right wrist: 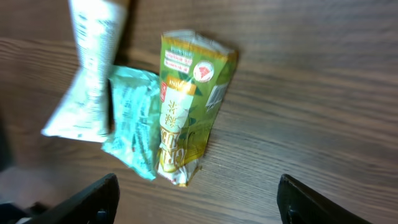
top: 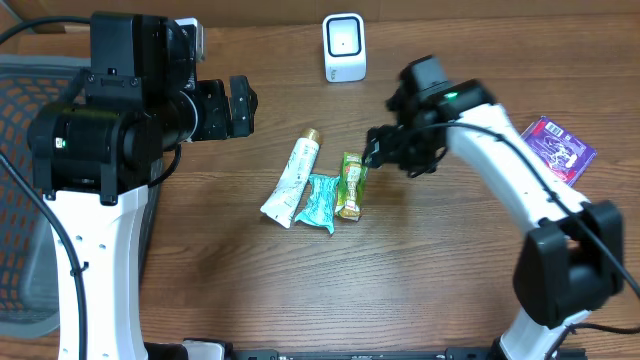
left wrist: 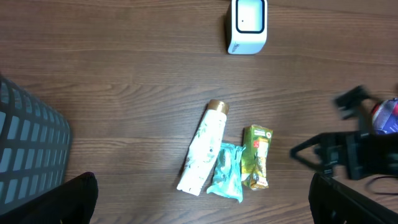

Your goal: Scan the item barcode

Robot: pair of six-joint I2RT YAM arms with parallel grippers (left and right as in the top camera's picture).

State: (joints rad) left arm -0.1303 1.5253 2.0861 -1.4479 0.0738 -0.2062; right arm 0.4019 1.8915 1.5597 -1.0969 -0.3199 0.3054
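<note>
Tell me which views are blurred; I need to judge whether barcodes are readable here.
Right wrist: motion-smeared, the white plastic tube worst, the green printed packet soft. Left wrist: tube and packet crisp, black right arm blurred. Overhead: table items sharp, moving right arm blurred, evenly lit, no glare.

Three items lie flat mid-table, side by side. On the left, a white tube (top: 293,177), gold cap toward the far edge. In the middle, a crumpled teal packet (top: 321,203), touching both neighbours. On the right, a green packet (top: 351,184) (creased, red-and-white label). Well apart at the far edge, a white scanner (top: 344,47) stands upright.
</note>
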